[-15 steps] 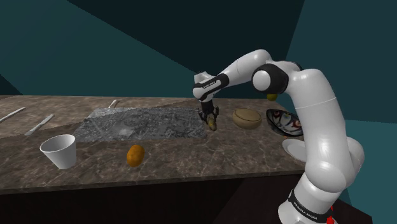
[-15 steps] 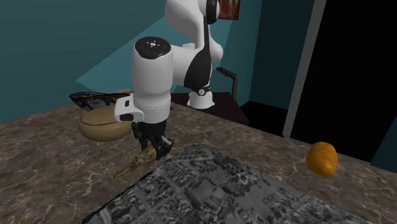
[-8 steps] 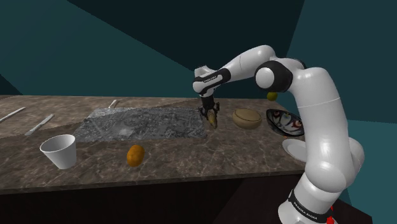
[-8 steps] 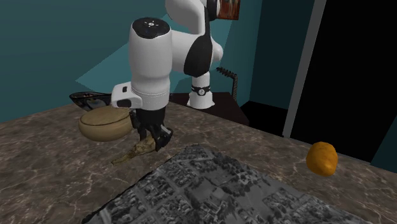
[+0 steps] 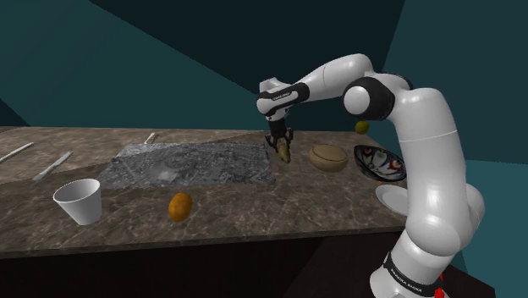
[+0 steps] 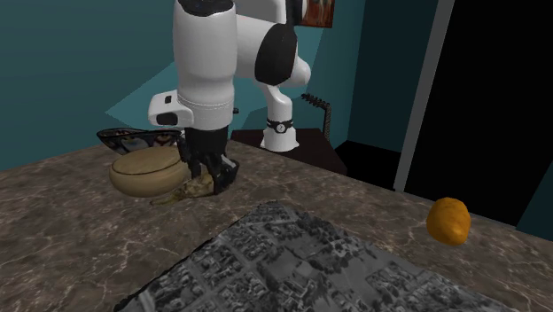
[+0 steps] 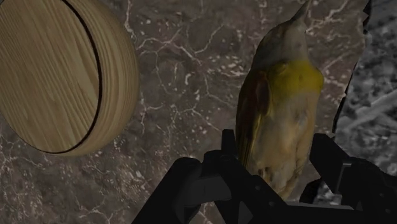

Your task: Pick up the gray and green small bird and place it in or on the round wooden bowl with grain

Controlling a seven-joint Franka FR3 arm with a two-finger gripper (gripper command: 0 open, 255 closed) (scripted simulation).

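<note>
Wrist view shows you the gripper [image 7: 275, 162] clamped on the yellow-bellied grey bird [image 7: 280, 108], between the wooden bowl [image 7: 57, 70] and the grey patterned mat [image 7: 375, 95], with bare marble counter [image 7: 184, 95] separating bird and bowl; in the shoulder view a dark patterned dish [image 5: 378, 161] sits just beside the bowl, the orange lump [image 5: 179, 206] and white cup [image 5: 79, 201] well apart

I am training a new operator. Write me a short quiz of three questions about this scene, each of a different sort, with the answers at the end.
1. True or false: the tool is shut on the bird.
2. In the shoulder view, where is the wooden bowl relative to the bird? A: to its left. B: to its right. C: directly under it.
3. Fill in: in the shoulder view, the orange object lies to the right of the white ___.
Key: 1 true; 2 B; 3 cup.
</note>
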